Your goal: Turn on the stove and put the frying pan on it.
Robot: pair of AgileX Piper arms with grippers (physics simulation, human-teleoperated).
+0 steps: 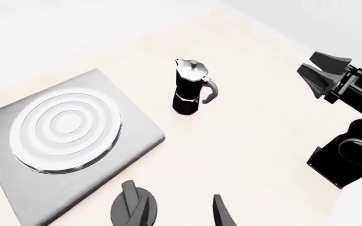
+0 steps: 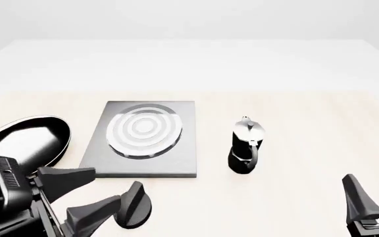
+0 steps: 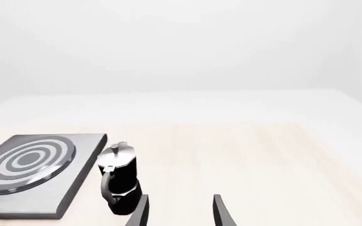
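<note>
The stove (image 2: pixel 146 140) is a grey square slab with a ringed burner, lying left of centre on the table. Its black oval knob (image 2: pixel 134 206) lies separately in front of it. The frying pan (image 2: pixel 26 140) lies left of the stove, its handle hidden behind my left arm. My left gripper (image 2: pixel 106 185) is open and empty, its tips just left of the knob. In the left wrist view the knob (image 1: pixel 129 200) sits by one finger of the left gripper (image 1: pixel 179 214). My right gripper (image 2: pixel 372 180) is open and empty at the near right.
A black-and-silver moka pot (image 2: pixel 246 145) stands upright right of the stove. It also shows in the left wrist view (image 1: pixel 190 89) and the right wrist view (image 3: pixel 118 181). The right arm crosses the left wrist view (image 1: pixel 348 141).
</note>
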